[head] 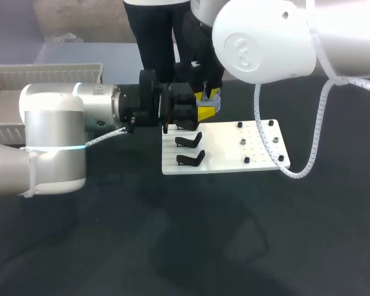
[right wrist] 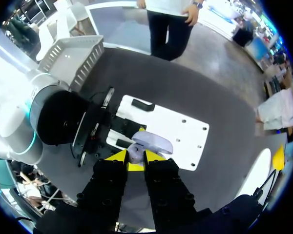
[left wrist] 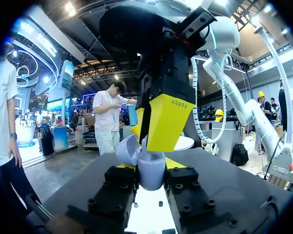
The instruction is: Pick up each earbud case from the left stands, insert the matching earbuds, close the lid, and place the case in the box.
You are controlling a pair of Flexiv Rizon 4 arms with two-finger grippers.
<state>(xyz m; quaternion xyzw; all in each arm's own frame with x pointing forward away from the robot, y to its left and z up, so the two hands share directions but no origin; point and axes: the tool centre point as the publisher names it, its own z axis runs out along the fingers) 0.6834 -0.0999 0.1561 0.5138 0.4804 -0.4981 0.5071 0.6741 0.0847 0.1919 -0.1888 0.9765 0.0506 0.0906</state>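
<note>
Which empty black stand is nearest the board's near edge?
The stand at the white board's near-left corner; the next stand sits just behind it.

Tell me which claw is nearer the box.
Left. The left claw, shut on the earbud case, reaches it from the side of the box. The right claw is over the case's far side, slightly farther from the box.

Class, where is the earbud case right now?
Left wrist view: the earbud case, lid open, is held in the left gripper, just under the right gripper, above the white board.
</note>
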